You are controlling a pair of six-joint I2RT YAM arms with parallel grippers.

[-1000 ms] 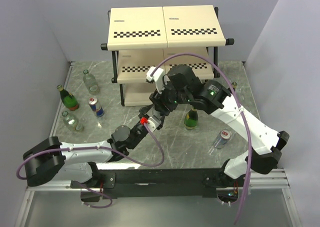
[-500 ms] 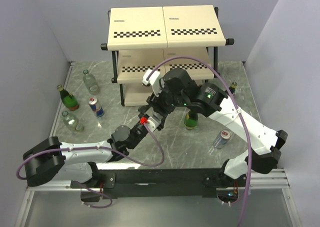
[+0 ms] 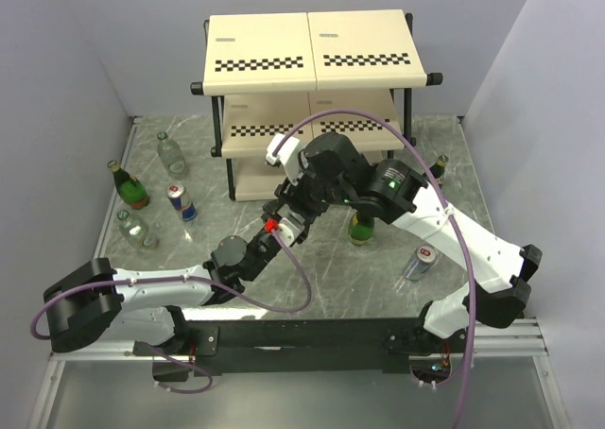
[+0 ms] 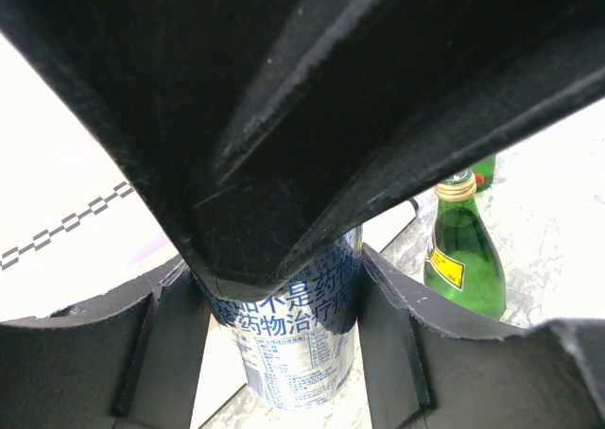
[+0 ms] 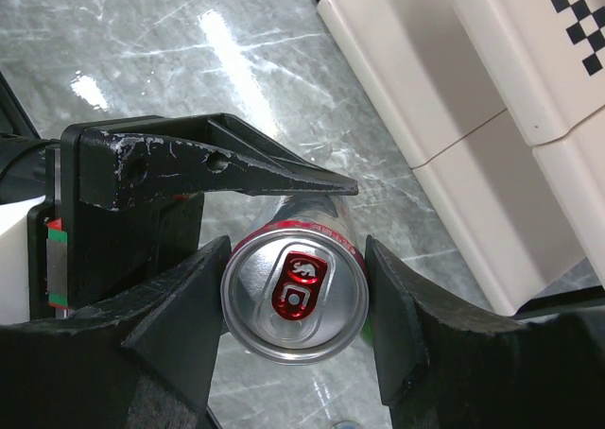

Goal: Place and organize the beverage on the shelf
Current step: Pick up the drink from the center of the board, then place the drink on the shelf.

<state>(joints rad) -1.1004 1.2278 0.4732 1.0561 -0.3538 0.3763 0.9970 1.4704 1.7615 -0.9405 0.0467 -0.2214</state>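
Note:
A silver can with blue print and a red tab on its lid is held up in the air in front of the shelf. Both grippers are shut on it. My right gripper clamps its rim from above, a finger pressed on each side. My left gripper holds the can's body lower down, and the right gripper's black housing fills the top of that view. In the top view the left gripper and right gripper meet at the shelf's lowest tier and hide the can.
A green bottle stands just right of the grippers. A can stands near the right front and a small bottle stands at the far right. On the left stand a clear bottle, a green bottle, a can and another clear bottle.
The right arm's wrist has shifted a little to the left and away from the shelf. The left arm has hardly moved, and both grippers stay together at the can.

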